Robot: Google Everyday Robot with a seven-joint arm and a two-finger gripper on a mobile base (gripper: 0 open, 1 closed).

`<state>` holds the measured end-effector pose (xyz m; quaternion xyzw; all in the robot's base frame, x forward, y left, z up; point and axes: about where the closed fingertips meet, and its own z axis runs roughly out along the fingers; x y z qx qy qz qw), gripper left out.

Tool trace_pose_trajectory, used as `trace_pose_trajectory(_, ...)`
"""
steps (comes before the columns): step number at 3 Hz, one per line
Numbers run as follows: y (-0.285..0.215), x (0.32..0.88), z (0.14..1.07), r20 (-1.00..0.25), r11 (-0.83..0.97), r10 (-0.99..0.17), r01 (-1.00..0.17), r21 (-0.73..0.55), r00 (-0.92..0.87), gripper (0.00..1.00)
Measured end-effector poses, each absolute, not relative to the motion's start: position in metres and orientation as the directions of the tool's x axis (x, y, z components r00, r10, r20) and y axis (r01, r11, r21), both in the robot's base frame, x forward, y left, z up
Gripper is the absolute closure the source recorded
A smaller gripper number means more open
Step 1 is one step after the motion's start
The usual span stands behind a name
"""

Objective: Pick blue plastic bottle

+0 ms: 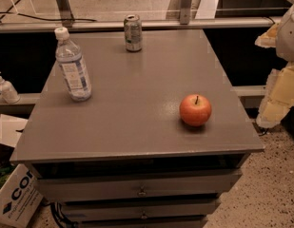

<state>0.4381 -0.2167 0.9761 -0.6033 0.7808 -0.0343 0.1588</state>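
Note:
The blue plastic bottle stands upright near the left edge of the grey table top. It is clear, with a white screw cap and a blue-and-white label. My gripper shows as pale yellow-white parts at the right edge of the view. It is beyond the table's right side, level with the table's middle, and far from the bottle. Nothing is seen in it.
A silver-green drink can stands at the table's back centre. A red-orange apple sits front right. A white pump bottle stands on a ledge left of the table. A cardboard box is on the floor, lower left. Drawers are below the top.

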Motion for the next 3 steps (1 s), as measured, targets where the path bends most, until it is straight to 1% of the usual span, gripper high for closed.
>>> trace_pose_trajectory(2, -0.213, 0.441, 0.975, -0.231, 0.271, -0.949, -0.930, -0.247, -0.215, 0.00)
trace_pose_trajectory(3, -0.188, 0.450, 0.954, -0.314, 0.287, -0.925, -0.935, -0.209, -0.214, 0.00)
